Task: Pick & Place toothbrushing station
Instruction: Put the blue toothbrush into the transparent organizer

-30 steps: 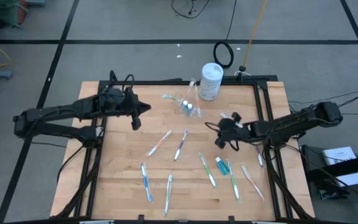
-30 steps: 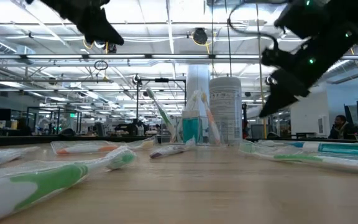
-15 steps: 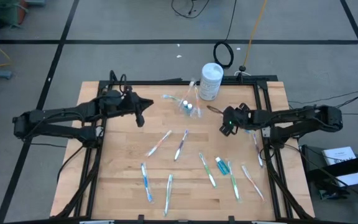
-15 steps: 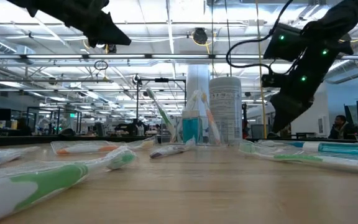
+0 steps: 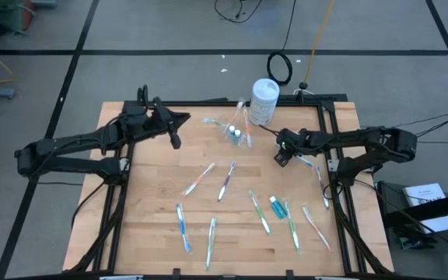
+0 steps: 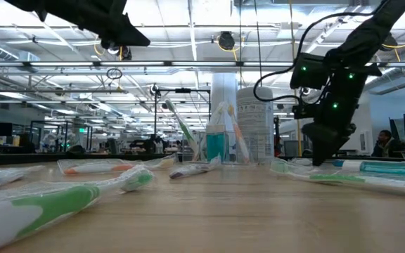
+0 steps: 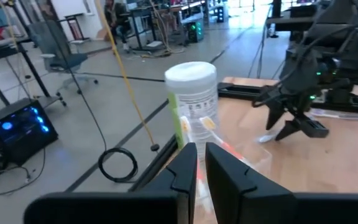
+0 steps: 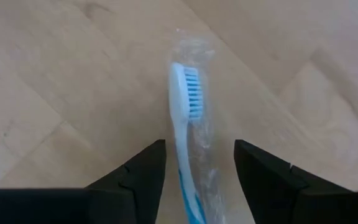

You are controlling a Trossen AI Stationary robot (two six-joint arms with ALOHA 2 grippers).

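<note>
- The right gripper (image 5: 280,152) is seen right of centre in the high view, lowered to the table (image 5: 154,225) near its right edge, just below and to the right of the white canister (image 5: 264,102).
- In the right wrist view its fingers (image 8: 143,175) are spread apart on either side of a wrapped blue-and-white toothbrush (image 8: 185,118) lying flat on the wood, bristles facing right; nothing is gripped and no contact with the brush can be made out.
- In the low view the same gripper (image 6: 322,151) hangs at right of centre, its tips down close to the tabletop.
- The left gripper (image 5: 179,120) is held in the upper left of the high view, above the table's back-left area; in the left wrist view its fingers (image 7: 183,167) are nearly closed with only a thin gap, and nothing is held.
- The clear cup (image 5: 234,134) stands at upper centre of the high view, just left of the canister, with brushes leaning in it.
- Further wrapped toothbrushes (image 5: 226,181) are scattered flat across the middle and lower part of the table, and a small blue tube (image 5: 274,206) lies in the lower right among them.
- In the low view a green-handled toothbrush (image 6: 69,199) lies at lower left, nearest the camera.
</note>
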